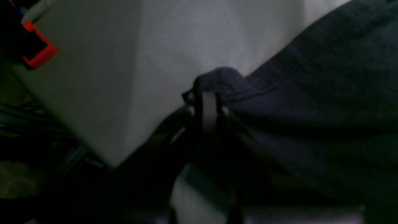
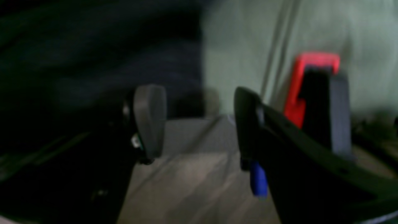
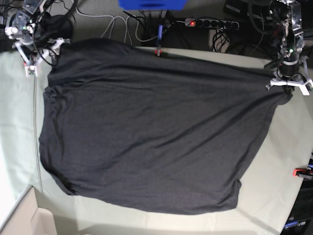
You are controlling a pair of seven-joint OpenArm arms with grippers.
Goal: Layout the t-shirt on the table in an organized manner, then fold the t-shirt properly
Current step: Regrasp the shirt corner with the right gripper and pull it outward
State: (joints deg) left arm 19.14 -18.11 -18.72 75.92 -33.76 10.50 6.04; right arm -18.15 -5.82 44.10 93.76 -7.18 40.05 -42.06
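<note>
Our left fingers [image 1: 206, 104] are closed tight on a bunched corner of the shirt [image 3: 146, 132], the dark cloth humping up just above the tips and running off to their right in the left wrist view, with the pale counter [image 1: 124, 62] beyond them and a red clamp [image 1: 39, 51] at its edge well off to their upper left. From the base view, that same corner is pinched at the shirt's far right edge, where our left fingers [image 3: 288, 81] sit at the end of a stretched point of fabric. Our right fingers [image 2: 194, 121] stand wide apart and hold nothing; in the blurred right wrist view the shirt lies to the left of and behind the left-hand pad, the grey-green counter shows through the gap between the pads, and another red clamp [image 2: 311, 84] stands just past the right-hand one. In the base view our right fingers [image 3: 30, 58] hover at the shirt's top left corner, whether touching it we cannot tell. Between the two sets of fingers the shirt lies spread plain side up over most of the counter [image 3: 283, 161], creased on the diagonal, its lower hem uneven.
</note>
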